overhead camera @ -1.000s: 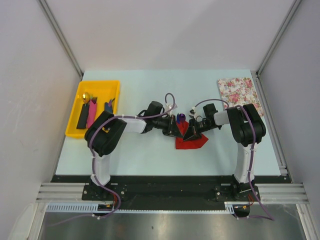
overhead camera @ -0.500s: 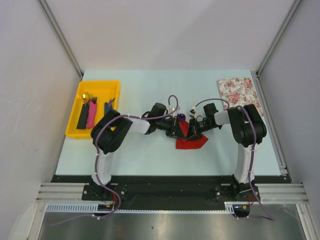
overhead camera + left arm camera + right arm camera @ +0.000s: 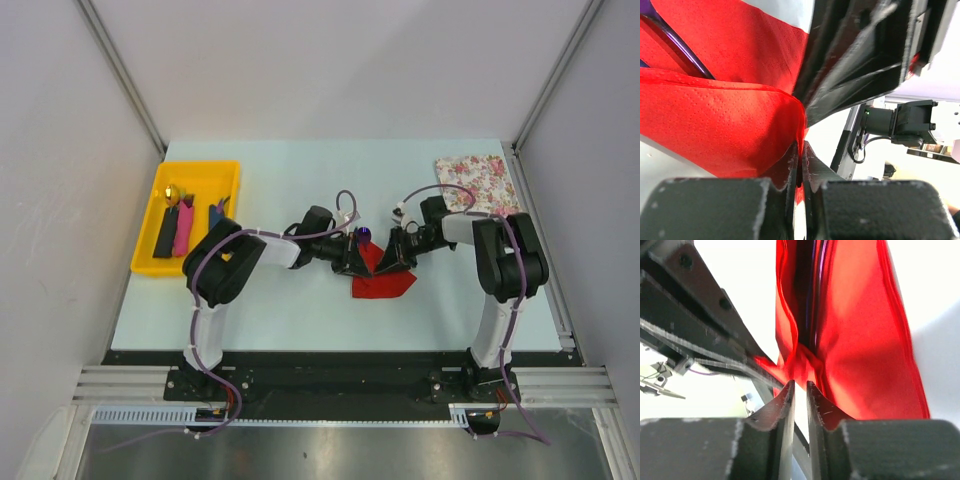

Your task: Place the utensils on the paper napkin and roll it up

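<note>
The red paper napkin (image 3: 382,284) lies crumpled and partly folded at the table's middle, between both grippers. A purple-handled utensil (image 3: 362,235) sticks out at its far end and shows as a dark stripe inside the fold (image 3: 687,55) (image 3: 816,300). My left gripper (image 3: 357,262) (image 3: 801,147) is shut on the napkin's edge, with red paper pinched between its tips. My right gripper (image 3: 393,262) (image 3: 800,385) stands just short of the napkin's other side. Its jaws are a narrow slit apart with nothing between them.
A yellow tray (image 3: 200,165) at the far left holds a pink utensil (image 3: 183,228), a black one (image 3: 165,235) and a dark blue one (image 3: 216,213). A white flowered sheet (image 3: 478,180) lies at the far right corner. Grey walls enclose the table.
My right gripper's jaws have parted slightly and let go of the napkin, and its arm has drawn back to the right. My left gripper shifted right earlier and still pinches the napkin.
</note>
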`<move>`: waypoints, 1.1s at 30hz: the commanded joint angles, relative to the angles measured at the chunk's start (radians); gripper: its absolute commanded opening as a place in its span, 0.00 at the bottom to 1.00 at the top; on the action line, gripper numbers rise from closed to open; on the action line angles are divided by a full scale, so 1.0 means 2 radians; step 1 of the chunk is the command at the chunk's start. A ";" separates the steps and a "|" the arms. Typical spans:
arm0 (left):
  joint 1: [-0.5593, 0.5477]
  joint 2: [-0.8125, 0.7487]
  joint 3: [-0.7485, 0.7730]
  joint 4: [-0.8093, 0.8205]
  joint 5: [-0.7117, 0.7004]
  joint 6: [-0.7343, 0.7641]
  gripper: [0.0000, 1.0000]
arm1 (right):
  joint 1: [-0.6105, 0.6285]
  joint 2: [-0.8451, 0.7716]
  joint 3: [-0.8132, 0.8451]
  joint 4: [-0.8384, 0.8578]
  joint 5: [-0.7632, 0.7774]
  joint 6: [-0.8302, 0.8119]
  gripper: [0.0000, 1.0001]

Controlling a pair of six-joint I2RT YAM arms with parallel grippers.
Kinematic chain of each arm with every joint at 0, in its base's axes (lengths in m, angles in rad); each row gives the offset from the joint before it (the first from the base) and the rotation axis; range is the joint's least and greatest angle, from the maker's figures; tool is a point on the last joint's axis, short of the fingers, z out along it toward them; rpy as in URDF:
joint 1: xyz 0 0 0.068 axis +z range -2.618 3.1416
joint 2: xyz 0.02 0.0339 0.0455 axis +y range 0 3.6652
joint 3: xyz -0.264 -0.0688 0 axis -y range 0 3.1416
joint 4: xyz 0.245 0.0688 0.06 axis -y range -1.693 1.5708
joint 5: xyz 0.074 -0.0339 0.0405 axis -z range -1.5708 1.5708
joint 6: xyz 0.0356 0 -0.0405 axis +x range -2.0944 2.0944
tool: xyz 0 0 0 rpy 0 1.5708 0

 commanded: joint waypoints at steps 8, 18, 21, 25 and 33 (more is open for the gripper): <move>0.002 0.007 0.015 0.026 -0.003 -0.007 0.07 | -0.025 -0.038 0.000 -0.138 0.031 -0.134 0.38; 0.001 0.006 0.017 0.029 -0.006 -0.010 0.07 | -0.010 -0.008 0.002 -0.116 0.051 -0.139 0.42; 0.000 0.007 0.019 0.032 -0.006 -0.013 0.07 | -0.004 -0.004 0.005 -0.114 0.049 -0.140 0.36; 0.000 0.009 0.024 0.032 -0.006 -0.015 0.07 | 0.001 0.000 0.010 -0.113 0.052 -0.144 0.27; -0.007 0.022 0.039 0.031 -0.009 -0.018 0.07 | 0.001 0.017 0.020 -0.113 0.068 -0.139 0.02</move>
